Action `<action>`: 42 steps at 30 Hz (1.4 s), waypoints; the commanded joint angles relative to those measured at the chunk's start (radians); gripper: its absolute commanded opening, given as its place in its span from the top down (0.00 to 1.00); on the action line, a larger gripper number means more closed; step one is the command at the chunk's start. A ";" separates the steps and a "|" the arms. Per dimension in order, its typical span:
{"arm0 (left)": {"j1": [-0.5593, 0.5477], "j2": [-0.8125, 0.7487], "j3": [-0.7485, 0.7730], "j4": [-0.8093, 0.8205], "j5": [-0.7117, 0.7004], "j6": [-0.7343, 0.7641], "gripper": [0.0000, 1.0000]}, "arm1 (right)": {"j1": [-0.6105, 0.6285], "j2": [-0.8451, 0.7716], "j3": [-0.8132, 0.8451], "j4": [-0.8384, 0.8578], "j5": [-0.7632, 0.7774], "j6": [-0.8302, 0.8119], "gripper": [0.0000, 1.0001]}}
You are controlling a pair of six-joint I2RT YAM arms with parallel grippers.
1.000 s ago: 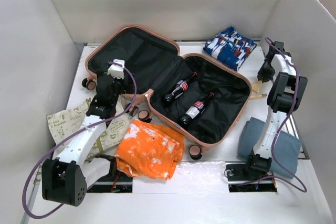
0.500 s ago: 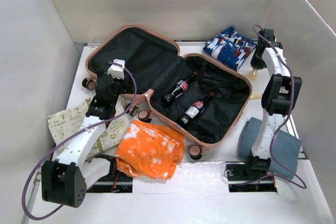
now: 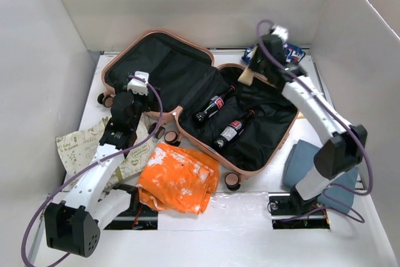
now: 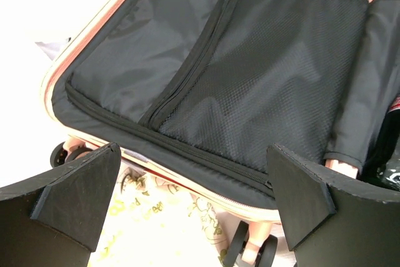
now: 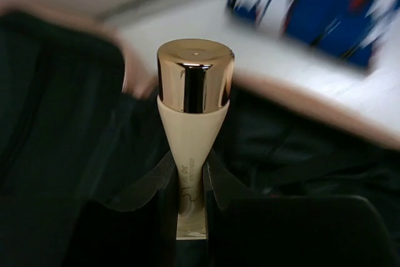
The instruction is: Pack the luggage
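The salmon-pink luggage (image 3: 187, 45) lies open on the table, black lining up, with two dark bottles (image 3: 214, 105) in its right half. My right gripper (image 3: 250, 73) is shut on a cream tube with a gold cap (image 5: 194, 129) and holds it above the far edge of the right half. My left gripper (image 3: 139, 85) is open and empty at the near rim of the left half (image 4: 206, 198), above a patterned paper bag (image 4: 156, 217).
An orange garment (image 3: 178, 178) lies in front of the luggage. A blue patterned cloth (image 3: 290, 54) lies at the back right, a grey folded cloth (image 3: 300, 164) at the right, and the cream paper bag (image 3: 84, 145) at the left. White walls enclose the table.
My right arm has swung from the far right over the luggage's right half, carrying the tube. My left arm has hardly moved.
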 commanded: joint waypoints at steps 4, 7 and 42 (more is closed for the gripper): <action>-0.055 -0.046 -0.033 0.047 -0.036 0.038 0.00 | 0.102 0.124 -0.147 0.053 -0.242 0.274 1.00; -0.086 -0.055 -0.042 0.047 -0.050 0.059 0.00 | 0.111 0.167 -0.195 0.019 -0.310 0.353 1.00; -0.232 -0.055 -0.120 0.134 -0.162 0.162 0.00 | -0.319 -0.021 -0.131 -0.181 -0.326 -0.097 0.09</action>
